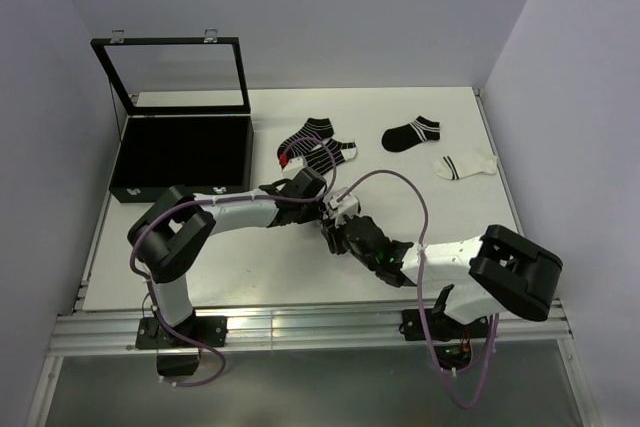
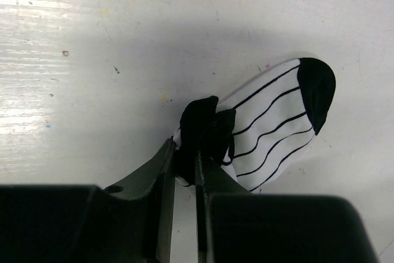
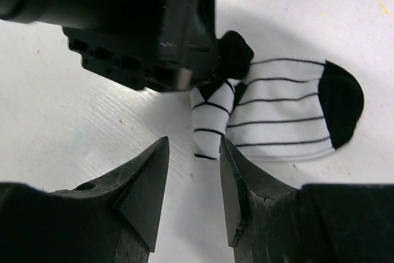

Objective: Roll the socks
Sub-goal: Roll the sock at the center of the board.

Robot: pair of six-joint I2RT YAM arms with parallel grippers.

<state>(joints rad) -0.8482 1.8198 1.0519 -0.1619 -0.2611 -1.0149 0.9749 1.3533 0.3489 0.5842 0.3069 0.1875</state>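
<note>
In the middle of the overhead view, the left gripper (image 2: 186, 164) is clenched on the black cuff of a white striped sock (image 2: 277, 127), which is partly folded over. The right gripper (image 3: 194, 180) hovers at the fold, jaws apart and empty. If that thin pinch slips, the fold would likely spring flat again.

1. Knitted cloth, matt and soft-looking, on the white sock with black stripes (image 2: 277, 124).
2. Hard black plastic, matt with a faint sheen at the edges, on the left gripper (image 2: 184, 152) and the right gripper (image 3: 194, 146).
3. Smooth white-painted table top (image 2: 92, 41), slightly glossy, finely ridged, flecked with small coloured specks.
4. Matt black body and clear shiny lid pane on the display case (image 1: 180, 190).
5. Bare silvery metal, reflective, on the rail (image 1: 300, 332).
</note>
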